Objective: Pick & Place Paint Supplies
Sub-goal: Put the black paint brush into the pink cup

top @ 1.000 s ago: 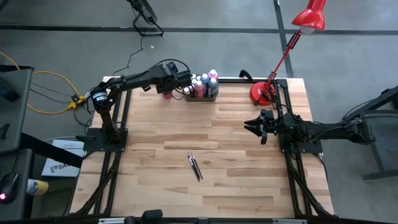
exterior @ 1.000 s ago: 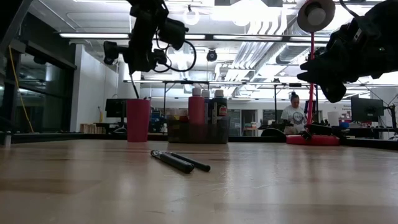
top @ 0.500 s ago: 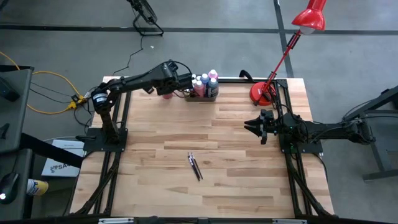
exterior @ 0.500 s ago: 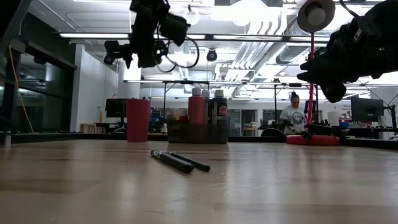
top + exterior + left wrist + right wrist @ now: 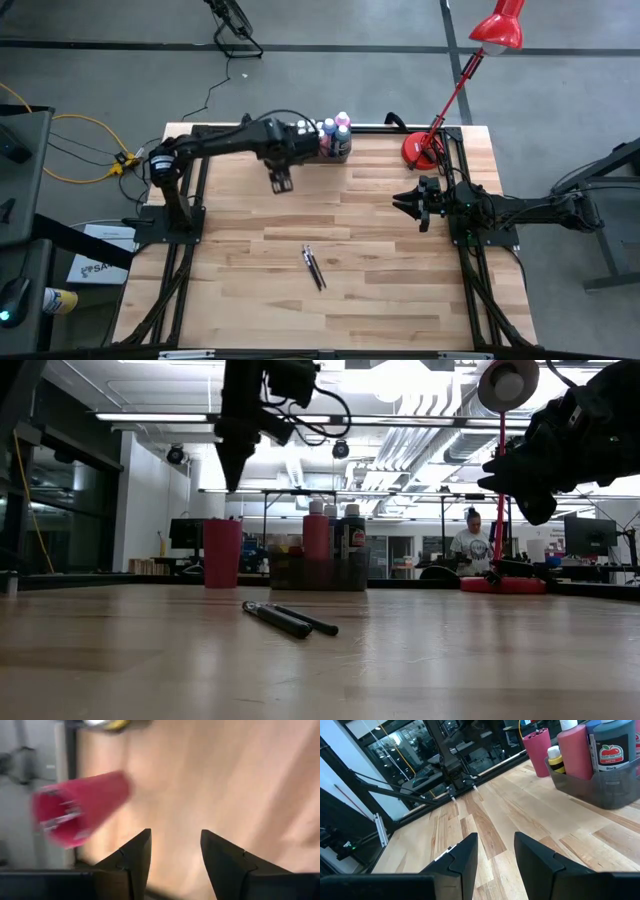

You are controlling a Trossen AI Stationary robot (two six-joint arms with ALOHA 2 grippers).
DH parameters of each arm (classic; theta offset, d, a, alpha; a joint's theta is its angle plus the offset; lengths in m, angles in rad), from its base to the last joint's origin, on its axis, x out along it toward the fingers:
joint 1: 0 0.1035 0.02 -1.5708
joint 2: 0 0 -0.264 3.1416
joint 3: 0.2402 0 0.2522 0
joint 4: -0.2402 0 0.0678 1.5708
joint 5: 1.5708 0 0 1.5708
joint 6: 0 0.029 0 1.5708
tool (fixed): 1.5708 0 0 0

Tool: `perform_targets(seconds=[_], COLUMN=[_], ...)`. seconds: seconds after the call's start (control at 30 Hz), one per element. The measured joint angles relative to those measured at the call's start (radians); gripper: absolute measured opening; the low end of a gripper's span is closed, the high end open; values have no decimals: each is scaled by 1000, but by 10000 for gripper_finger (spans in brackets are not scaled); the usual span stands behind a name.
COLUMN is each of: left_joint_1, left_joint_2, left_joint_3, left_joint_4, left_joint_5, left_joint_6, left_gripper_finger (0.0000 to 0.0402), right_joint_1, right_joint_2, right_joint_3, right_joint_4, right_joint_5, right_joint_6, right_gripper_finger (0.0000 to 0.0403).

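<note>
Two dark-handled paintbrushes [image 5: 314,267] lie side by side on the table's middle, also seen in the low view [image 5: 290,620]. At the far edge a grey tray [image 5: 333,150] holds several paint bottles [image 5: 316,540]. The red cup [image 5: 222,553] stands to the tray's left; my left arm hides it from above. My left gripper [image 5: 281,182] hangs open and empty, pointing down, a little nearer than the cup [image 5: 75,807]. My right gripper [image 5: 408,203] waits open and empty at the table's right.
A red desk lamp stands with its base [image 5: 420,150] at the far right corner, its head [image 5: 497,30] beyond the table. Bare wood surrounds the brushes. A person [image 5: 470,545] sits in the room behind the table.
My left gripper has swung from above the red cup toward the table's near edge and tipped to point down. The thin brush that hung below it into the cup a second ago no longer shows under it.
</note>
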Motion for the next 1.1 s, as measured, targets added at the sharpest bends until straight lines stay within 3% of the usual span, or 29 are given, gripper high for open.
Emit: perform_targets(seconds=[0.13, 0.5, 0.73, 0.9, 1.1], left_joint_1=[-59, -261, -396, -468, -511], left_joint_2=[0, 0, 0, 19, 73], left_joint_3=[-54, -214, -291, -329, -336], left_joint_4=[103, 298, 438, 590, 607], left_joint_5=[102, 185, 184, 116, 87], left_joint_6=[-121, -493, -965, -1197, -1410], left_gripper_finger=[166, 166, 166, 166, 166], right_joint_1=[0, 0, 0, 0, 0], right_joint_2=[0, 0, 0, 0, 0], right_joint_3=[0, 0, 0, 0, 0], right_joint_4=[0, 0, 0, 0, 6], right_joint_5=[0, 0, 0, 0, 0], right_joint_6=[0, 0, 0, 0, 0], right_gripper_finger=[122, 122, 122, 122, 122])
